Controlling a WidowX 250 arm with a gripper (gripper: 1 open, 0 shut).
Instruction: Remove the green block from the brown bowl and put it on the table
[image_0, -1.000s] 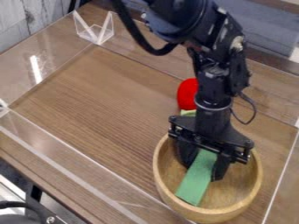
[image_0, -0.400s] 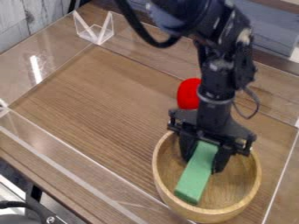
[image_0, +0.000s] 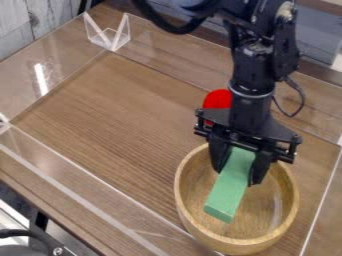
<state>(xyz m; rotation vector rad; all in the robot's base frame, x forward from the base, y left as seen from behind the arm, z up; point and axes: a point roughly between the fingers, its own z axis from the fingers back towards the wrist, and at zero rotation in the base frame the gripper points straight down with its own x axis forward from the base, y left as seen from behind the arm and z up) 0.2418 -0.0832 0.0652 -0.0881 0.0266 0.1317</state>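
Light-brown wood forms the brown bowl (image_0: 190, 213), the nearest large object, its rim at about five o'clock in the view. Above its interior lies the green block (image_0: 229, 191), a flat elongated bar, tilted, with its lower end toward seven o'clock and its upper end toward one o'clock. The gripper (image_0: 242, 152), black and entering from twelve o'clock, is closed on the block's upper end. Whether the block's lower end touches the bowl cannot be told. Beyond the bowl, partly behind the arm, a red toy (image_0: 218, 99) rests on the table (image_0: 100, 120). Farther off, toward eleven o'clock, stands a small clear object (image_0: 110, 32).

The step in hand is judged to be the lift out of the bowl. The next move calls for raising the block past the rim, then carrying it toward nine or ten o'clock, where bare wood offers room for setting down.
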